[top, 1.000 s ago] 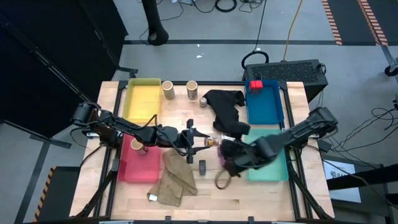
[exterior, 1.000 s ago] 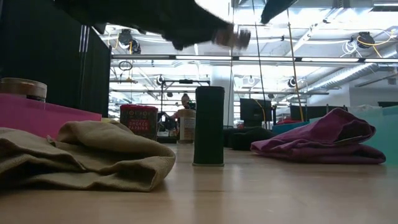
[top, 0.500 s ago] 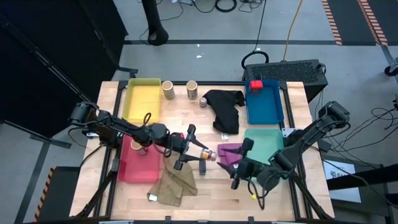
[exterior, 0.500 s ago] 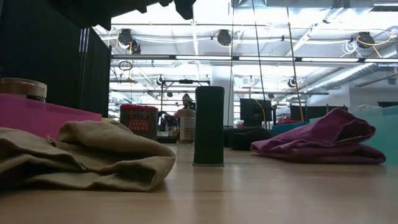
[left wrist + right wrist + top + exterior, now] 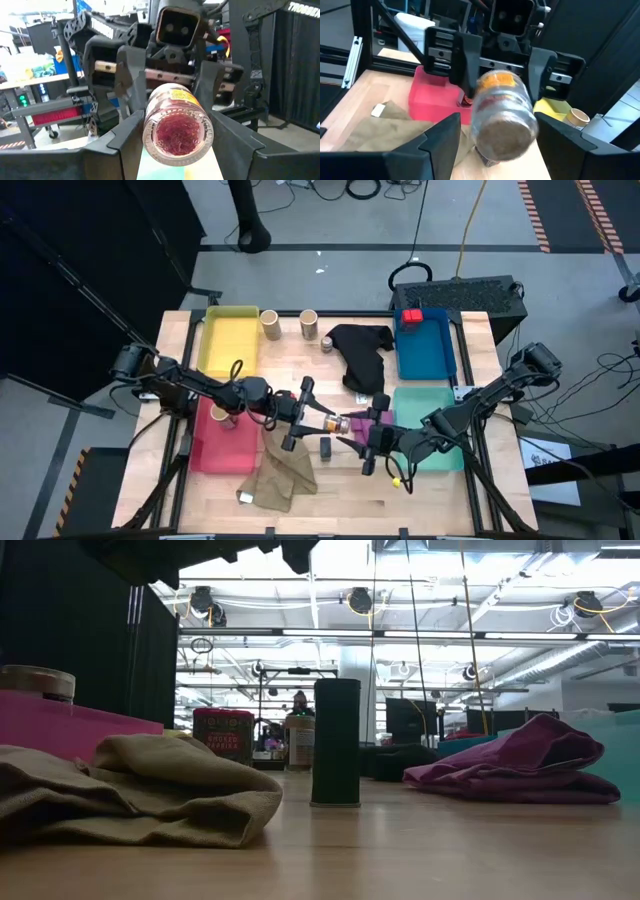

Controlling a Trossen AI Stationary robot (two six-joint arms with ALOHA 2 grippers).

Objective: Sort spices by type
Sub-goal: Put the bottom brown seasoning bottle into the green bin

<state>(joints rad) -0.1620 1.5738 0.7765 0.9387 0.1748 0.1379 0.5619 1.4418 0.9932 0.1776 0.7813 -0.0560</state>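
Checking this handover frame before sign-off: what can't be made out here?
- Whether the right gripper already grips the jar: blurred in the right wrist view, tiny in the high view.
- Both arms: cut off by the top edge in the low view.
- Tin's label: too small to read, low view.

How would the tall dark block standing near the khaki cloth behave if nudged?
The dark block stands upright on a narrow base, so a high push would probably topple it. Flat sides suggest no rolling. It looks rigid.
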